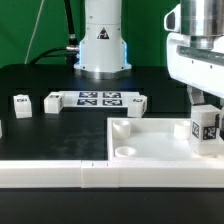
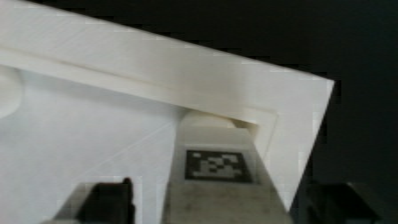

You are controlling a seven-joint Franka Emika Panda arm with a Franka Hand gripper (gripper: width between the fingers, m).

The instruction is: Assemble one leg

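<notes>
A black counter carried a white panel toward the exterior view's right, with a round socket in its near corner. Behind it the marker board lay flat, apart from the panel. On the exterior view's left stood two small tagged white blocks, one block just beside the board and the other block farther out. A long white rail ran along the front.
</notes>
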